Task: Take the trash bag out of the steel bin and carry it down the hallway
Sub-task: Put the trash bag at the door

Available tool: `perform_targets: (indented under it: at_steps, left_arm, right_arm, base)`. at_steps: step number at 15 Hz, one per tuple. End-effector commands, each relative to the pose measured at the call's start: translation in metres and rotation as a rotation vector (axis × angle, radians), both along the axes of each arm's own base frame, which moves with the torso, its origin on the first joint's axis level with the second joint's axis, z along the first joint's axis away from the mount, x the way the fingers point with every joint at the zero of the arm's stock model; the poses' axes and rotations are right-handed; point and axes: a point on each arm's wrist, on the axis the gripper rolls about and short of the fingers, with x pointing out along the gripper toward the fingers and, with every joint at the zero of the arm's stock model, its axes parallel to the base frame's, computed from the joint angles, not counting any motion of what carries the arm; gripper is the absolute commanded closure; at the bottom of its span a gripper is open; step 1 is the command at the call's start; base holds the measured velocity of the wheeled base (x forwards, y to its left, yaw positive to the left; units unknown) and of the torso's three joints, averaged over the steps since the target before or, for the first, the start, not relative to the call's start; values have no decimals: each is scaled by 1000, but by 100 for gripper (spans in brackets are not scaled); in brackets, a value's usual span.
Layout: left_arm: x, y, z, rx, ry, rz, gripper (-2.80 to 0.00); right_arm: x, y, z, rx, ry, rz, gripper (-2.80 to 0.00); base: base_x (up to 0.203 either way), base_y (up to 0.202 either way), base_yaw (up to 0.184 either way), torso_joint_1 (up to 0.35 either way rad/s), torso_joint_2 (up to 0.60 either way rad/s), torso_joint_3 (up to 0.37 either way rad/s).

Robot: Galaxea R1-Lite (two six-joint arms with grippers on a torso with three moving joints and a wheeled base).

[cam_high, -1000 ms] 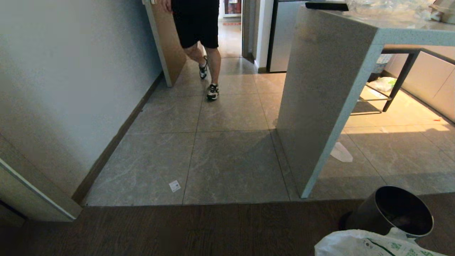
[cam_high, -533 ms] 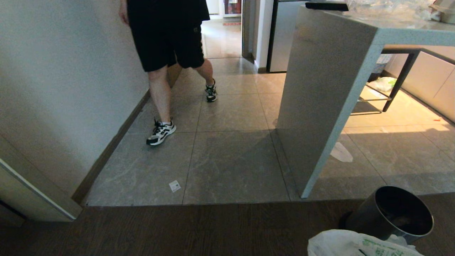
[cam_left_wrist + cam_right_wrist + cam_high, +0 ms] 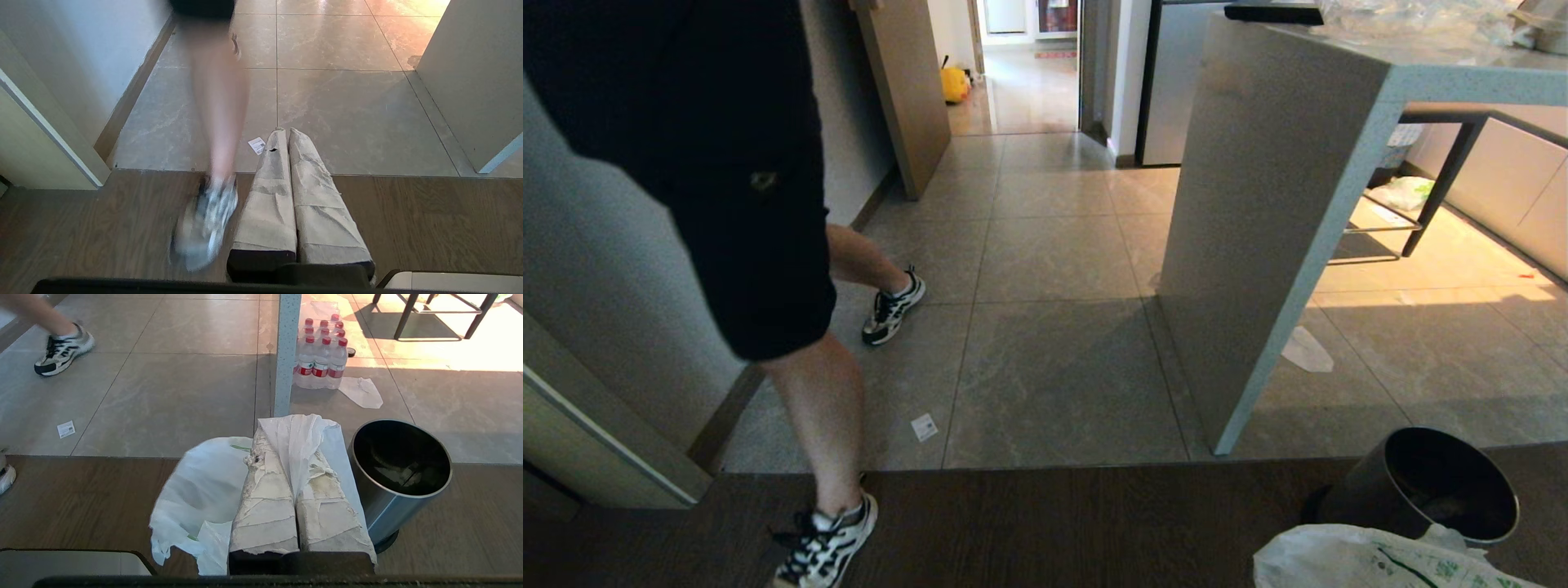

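The right gripper (image 3: pixel 292 428) was clamped on the thin translucent white plastic trash bag with green print (image 3: pixel 204 486), its 2 tape-wrapped fingers (image 3: pixel 265 498) pressed together with a bunched fold of the bag pinched between them; the rest of the bag hung out to one side of the fingers, over the dark wood-plank floor (image 3: pixel 81 498); the small round steel bin with the dark shiny body (image 3: pixel 392 486) stood just beside the bag — out of it entirely — upright, its mouth open; the left gripper (image 3: pixel 284 132) hung over the seam between wood and the grey-beige marbled tiles of the hallway (image 3: pixel 1054 376), its 2 wrapped fingers (image 3: pixel 314 196) closed against each other and holding nothing; a person in black shorts and black-and-white sneakers (image 3: pixel 760 269) strode along the white wall, 1 foot on the wood; a small white paper slip (image 3: pixel 924 426) lay on the tiles; a shrink-wrapped pack of red-capped water bottles (image 3: pixel 320 355) stood behind the speckled grey counter panel (image 3: pixel 1258 245).
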Motion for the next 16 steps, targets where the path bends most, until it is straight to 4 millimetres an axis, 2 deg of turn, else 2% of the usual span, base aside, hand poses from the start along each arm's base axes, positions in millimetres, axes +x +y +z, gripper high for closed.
perform_targets:
  at_steps: [1,16]
  left_arm:
    - [0,0,0,0,0,0,0]
    - [0,0,0,-2,0,1,0]
  right_arm:
    - [0,0,0,-1,1,0,0]
    - [0,0,0,-1,1,0,0]
  base:
    - [0,0,0,0,0,0]
    - [0,0,0,0,0,0]
